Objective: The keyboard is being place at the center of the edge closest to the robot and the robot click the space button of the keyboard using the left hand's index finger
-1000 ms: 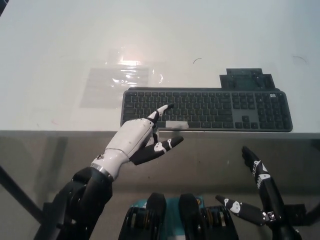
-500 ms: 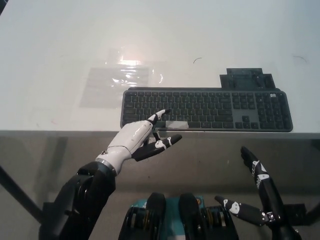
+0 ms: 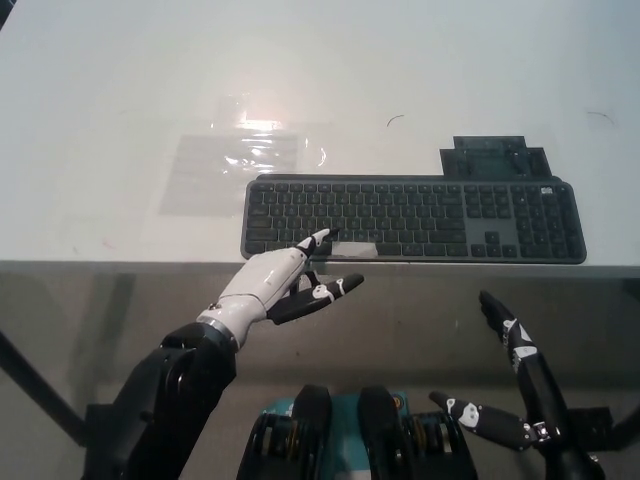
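The dark grey keyboard (image 3: 410, 220) lies flat on the white counter (image 3: 120, 90), its long front side running along the counter's near edge. Its pale space bar (image 3: 352, 249) shows in the front row, left of the keyboard's middle.

The white left hand (image 3: 280, 285) reaches up from below the keyboard's front left corner. It holds nothing: one finger is stretched out towards the keys, the thumb sticks out to the side, and the other fingers are bent loosely under the palm. The outstretched fingertip (image 3: 321, 237) sits over the front rows just left of the space bar; whether it presses a key cannot be told.

The black right hand (image 3: 510, 385) rests below the keyboard's right half, off the counter, its fingers spread and holding nothing.

Behind the keyboard's left end lies a clear plastic sheet (image 3: 245, 158). A flat dark plate (image 3: 495, 158) touches its back edge near the right end.
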